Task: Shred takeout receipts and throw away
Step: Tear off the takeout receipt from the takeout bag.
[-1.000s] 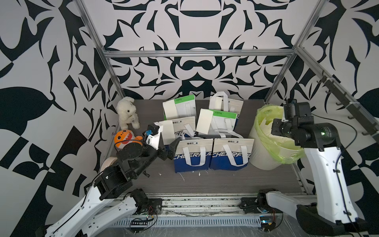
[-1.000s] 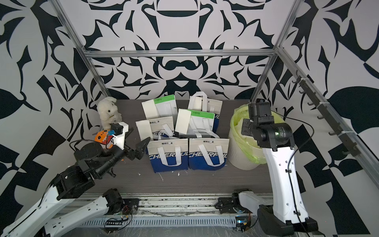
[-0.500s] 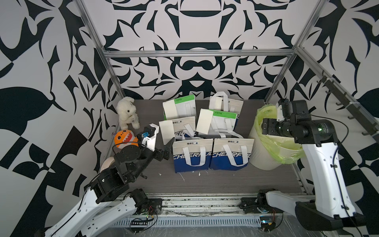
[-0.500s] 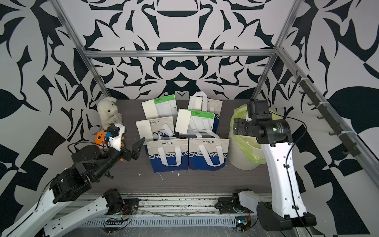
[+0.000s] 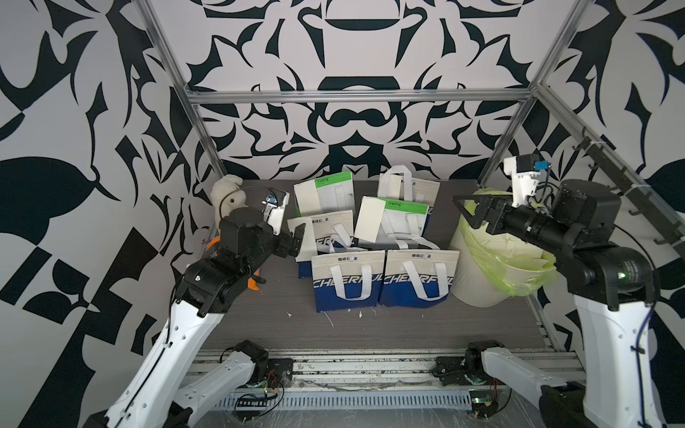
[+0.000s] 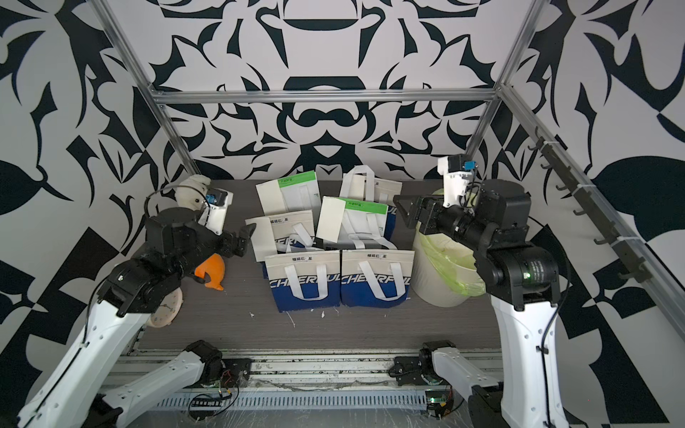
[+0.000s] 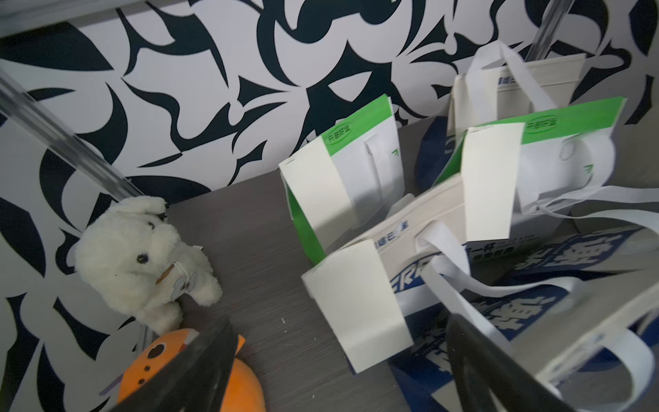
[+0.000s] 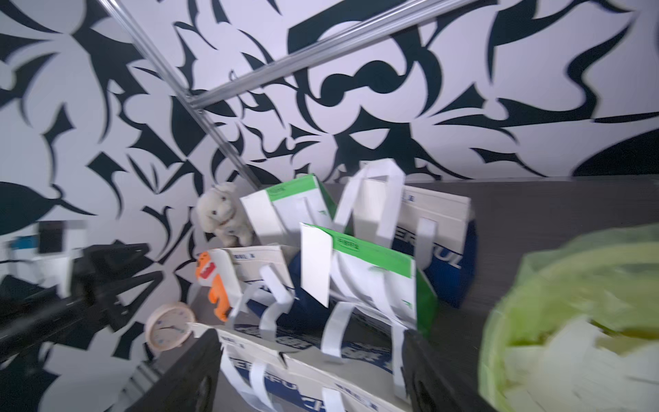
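Left gripper is spread wide and empty, just left of the nearest receipt, the slip folded over the left end of the mid-row bag. Right gripper is likewise spread with nothing in it, hovering over the far-left rim of the bin; torn scraps lie inside. Two more receipts stand on the green-topped bags, one far left and one centre. I judge the step in hand to be the pick of the nearest slip. Plan: bring the left jaws in over the slip's free outer edge and close on paper only, well clear of the white handle just to its right. Lift slowly — the bag looks light and may ride up with the slip; if it does, stop and re-grip higher. Then bring the right gripper across to take the opposite edge and pull the two apart in short tears, over the bin if reach allows, so pieces drop in and not on the table.
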Available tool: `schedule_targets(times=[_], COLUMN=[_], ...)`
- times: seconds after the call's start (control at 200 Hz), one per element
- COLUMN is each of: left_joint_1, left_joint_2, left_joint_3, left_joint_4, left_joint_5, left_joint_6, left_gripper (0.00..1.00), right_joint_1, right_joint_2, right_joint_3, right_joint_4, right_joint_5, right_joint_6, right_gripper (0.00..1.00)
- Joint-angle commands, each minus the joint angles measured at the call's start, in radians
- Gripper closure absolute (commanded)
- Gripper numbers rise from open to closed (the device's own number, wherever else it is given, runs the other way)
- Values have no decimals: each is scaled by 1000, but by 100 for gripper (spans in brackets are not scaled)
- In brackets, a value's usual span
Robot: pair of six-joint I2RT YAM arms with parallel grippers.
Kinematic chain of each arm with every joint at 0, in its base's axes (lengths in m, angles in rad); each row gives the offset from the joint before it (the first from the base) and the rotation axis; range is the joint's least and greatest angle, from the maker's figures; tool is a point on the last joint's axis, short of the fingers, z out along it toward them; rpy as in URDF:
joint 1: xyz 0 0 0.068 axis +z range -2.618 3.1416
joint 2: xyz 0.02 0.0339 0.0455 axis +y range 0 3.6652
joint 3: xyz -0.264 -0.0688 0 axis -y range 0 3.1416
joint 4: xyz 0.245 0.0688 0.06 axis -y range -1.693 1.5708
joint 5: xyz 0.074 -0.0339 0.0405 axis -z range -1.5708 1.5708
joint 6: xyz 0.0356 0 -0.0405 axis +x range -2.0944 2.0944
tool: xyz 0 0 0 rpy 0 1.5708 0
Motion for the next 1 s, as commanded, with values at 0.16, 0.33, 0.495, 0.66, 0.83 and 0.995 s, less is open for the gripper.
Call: schedule_targets(times=[0.16, 0.33, 0.495, 0.66, 0.83, 0.995], left_joint_1=[317, 345, 357, 407, 429, 430], left_joint_2=[114, 121, 116, 194, 234, 262], left_joint_3=[72, 9, -79, -71, -59, -63], left_joint_4=[-140, -55, 52, 71, 108, 120], left_joint_5=[425, 600, 719, 776, 787, 799], left_joint_6=[13, 13, 41, 41, 41, 48], left_gripper=[13, 23, 23, 31, 33, 35], right_joint_1=[208, 349, 423, 504, 563, 612], right_joint_2=[183, 297, 412, 554, 686, 786], right_joint_3=[68, 55, 56, 174, 298, 381], right_joint_4=[45, 130, 255, 229, 174, 159], right_joint_5=[-118, -59, -61, -33, -4, 40], right_joint_6=[35, 57, 104, 69, 25, 0], right_gripper=[20, 24, 30, 33, 35, 37])
